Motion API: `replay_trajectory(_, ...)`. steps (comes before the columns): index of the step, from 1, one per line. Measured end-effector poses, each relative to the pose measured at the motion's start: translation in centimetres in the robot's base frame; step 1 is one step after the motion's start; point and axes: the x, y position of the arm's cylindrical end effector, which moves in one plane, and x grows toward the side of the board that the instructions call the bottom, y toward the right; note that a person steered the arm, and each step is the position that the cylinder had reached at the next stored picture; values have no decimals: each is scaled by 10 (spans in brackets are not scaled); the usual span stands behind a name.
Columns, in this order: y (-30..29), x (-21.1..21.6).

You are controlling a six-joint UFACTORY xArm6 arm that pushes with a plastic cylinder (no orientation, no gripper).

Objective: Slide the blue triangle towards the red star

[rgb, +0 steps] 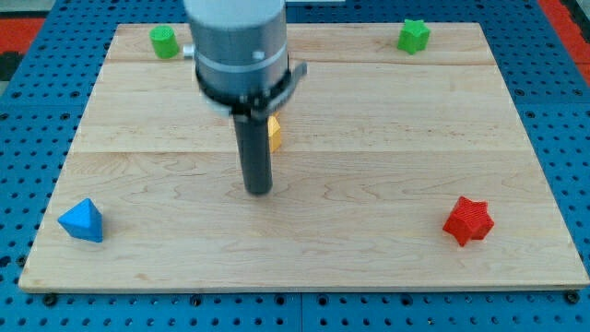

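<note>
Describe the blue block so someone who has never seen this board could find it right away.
Start with the wooden board and go to its corner at the view's bottom left. The blue triangle sits there alone, far to the left of my tip. It is the only blue block: the red star lies at the opposite bottom corner, and the green blocks are along the top edge.
</note>
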Motion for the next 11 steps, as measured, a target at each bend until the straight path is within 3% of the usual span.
replay_trajectory(1,-43,79)
replay_trajectory(2,-77,90)
replay_trajectory(4,-182,60)
replay_trajectory(6,-231,54)
replay_trajectory(7,-227,34)
replay_trajectory(10,-114,-1)
replay_trajectory(11,-139,30)
